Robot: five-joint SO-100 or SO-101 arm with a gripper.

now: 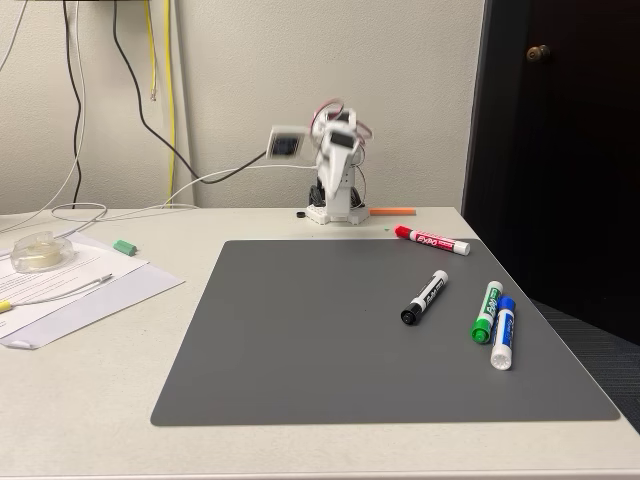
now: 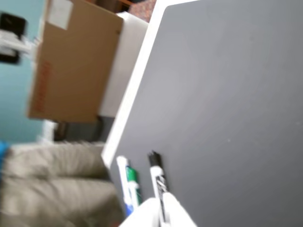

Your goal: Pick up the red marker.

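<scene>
Nearest the front edge of the bench [image 1: 90, 420], in the fixed view, lies the front border of a grey mat [image 1: 330, 330] that covers most of the right half of the bench top. Toward the mat's right edge, a blue marker [image 1: 502, 333] and a green marker [image 1: 487, 311] lie side by side, touching or nearly so, with the blue one nearer the front. Just left of them, apart from both, a black-capped marker [image 1: 425, 296] lies at a slant, cap toward the front. At the left edge of the bench sit sheets of paper [image 1: 75, 290] with a roll of clear tape [image 1: 40, 250] on them, and a small green piece [image 1: 124, 246] lies just past the paper.

Farther back, at the mat's far right corner, the red marker [image 1: 432, 240] lies flat, its red cap pointing left, well apart from the other markers. Behind it, near the back edge of the bench, a thin orange stick [image 1: 392, 211] rests beside the base of the white arm [image 1: 335, 175], which is folded up and blurred. Whether the fingers are wide or narrow cannot be told.

The wrist view is tilted and blurred; it shows the mat, the black-capped marker [image 2: 158, 182], the green marker [image 2: 133, 184] and a cardboard box [image 2: 71, 61] beyond the bench.
</scene>
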